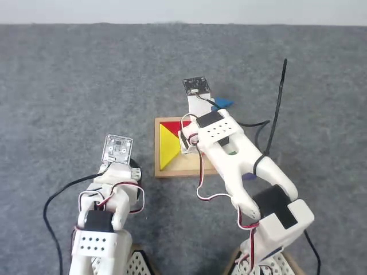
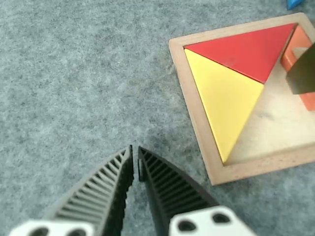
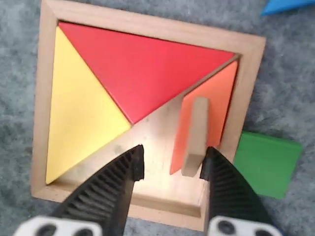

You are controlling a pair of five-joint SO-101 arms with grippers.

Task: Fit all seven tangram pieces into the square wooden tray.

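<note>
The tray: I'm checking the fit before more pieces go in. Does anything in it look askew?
Yes. The tan wooden piece stands on edge atop the orange parallelogram instead of lying flat, inside the open right gripper. The red triangle and yellow triangle lie flat.

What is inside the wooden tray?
A red triangle, a yellow triangle, and an orange piece with a plain wooden block over it. Whatever lies under that block is covered.
</note>
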